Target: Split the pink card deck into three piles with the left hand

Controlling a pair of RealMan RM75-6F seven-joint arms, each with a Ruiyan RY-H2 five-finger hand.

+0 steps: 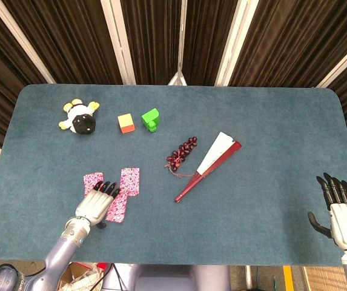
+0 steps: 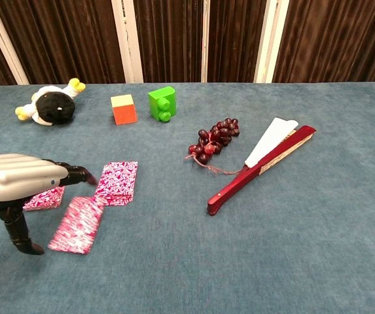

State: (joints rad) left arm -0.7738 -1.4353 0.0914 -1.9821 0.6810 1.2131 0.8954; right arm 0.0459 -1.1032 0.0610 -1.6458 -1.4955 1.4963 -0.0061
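Fingers [image 2: 76, 173] outstretched over two piles [image 2: 77, 224]

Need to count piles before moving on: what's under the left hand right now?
Partly under the left hand lie two pink card piles: the leftmost pile and the near pile. The third pile lies uncovered. Anything else beneath the palm is hidden.

— What sort of place is this?

— A robot test lab, staged rather than lived in. A teal felt-covered table [image 1: 270, 200] stands before dark brown pleated curtains [image 1: 149, 36] hung between white metal struts [image 1: 117, 39].

— What else shows it?

— Beyond the fingertips [image 1: 108, 187] of the grey mechanical left hand [image 1: 93, 205] sit unrelated props: a green toy brick [image 2: 162, 103], a bunch of dark red plastic grapes [image 2: 213, 139].
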